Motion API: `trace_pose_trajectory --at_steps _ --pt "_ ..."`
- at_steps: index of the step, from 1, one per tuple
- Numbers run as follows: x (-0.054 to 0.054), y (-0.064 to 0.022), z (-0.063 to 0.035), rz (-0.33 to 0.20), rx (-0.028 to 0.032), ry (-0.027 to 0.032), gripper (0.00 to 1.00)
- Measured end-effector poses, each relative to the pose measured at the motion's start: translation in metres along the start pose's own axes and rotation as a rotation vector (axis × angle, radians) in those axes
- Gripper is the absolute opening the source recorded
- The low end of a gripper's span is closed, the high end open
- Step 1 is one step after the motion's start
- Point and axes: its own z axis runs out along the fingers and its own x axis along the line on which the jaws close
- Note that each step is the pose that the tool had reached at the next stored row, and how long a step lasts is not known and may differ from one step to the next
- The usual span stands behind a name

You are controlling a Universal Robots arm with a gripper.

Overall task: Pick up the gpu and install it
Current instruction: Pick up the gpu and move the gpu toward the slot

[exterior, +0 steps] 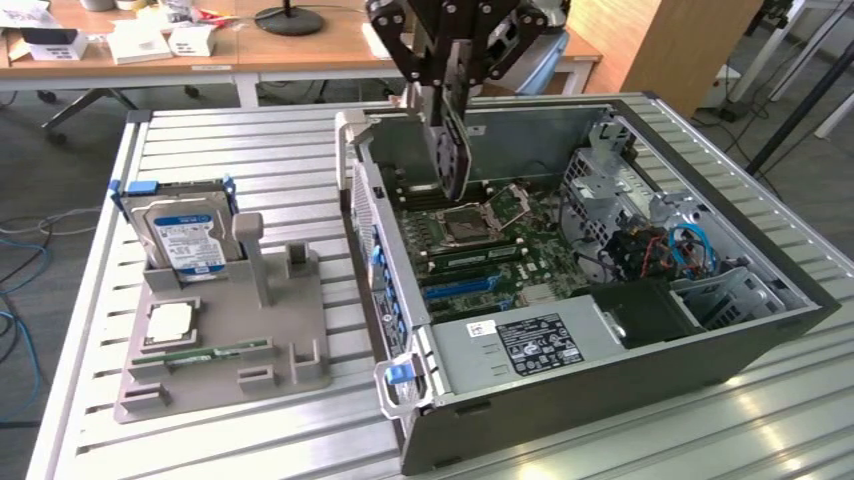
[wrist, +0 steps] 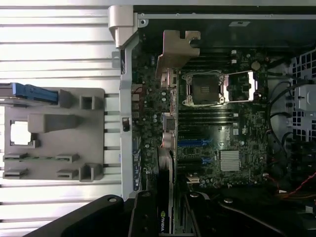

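Item: gpu [exterior: 457, 150] held on edge over open computer case [exterior: 747, 330]

Gripper [exterior: 447, 75]: enters from the top of the exterior view. Its black fingers [exterior: 424, 55] are clamped on the upper part of the gpu, one on each face.

The gpu: thin dark card, upright, long side roughly level, clear of the counter [exterior: 240, 140]. Its lower edge hangs over the open case, above the motherboard [exterior: 501, 255] and near the CPU socket [exterior: 470, 225]. That edge does not touch the board. Seen from the wrist, the card shows edge-on with a green logo on its face. There it lies between the blue expansion slots [wrist: 196, 142] and the case's slotted rear wall.

Computer case: lies on its side on the counter, side panel off, interior facing up. Contents noted:
- the motherboard with its CPU socket
- a grey power supply [exterior: 527, 340] with a dark label, at the near end
- a metal drive cage with blue and red cables [exterior: 687, 245], at the exterior view's right

Parts holder [exterior: 274, 320]: grey moulded stand on the counter at the exterior view's left, well apart from the gpu. It carries:
- a blue-labelled hard drive [exterior: 187, 235], standing upright at the far end
- a square processor chip [exterior: 171, 322], lying flat
- a narrow green RAM stick [exterior: 200, 352], just in front of the chip

Counter: slatted metal top.
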Motion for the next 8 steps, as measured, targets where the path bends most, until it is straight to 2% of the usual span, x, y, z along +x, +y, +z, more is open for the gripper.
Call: trace_pose_trajectory --at_steps 8 --pt "-0.036 0.0017 0.001 -0.001 -0.0021 0.0001 0.26"
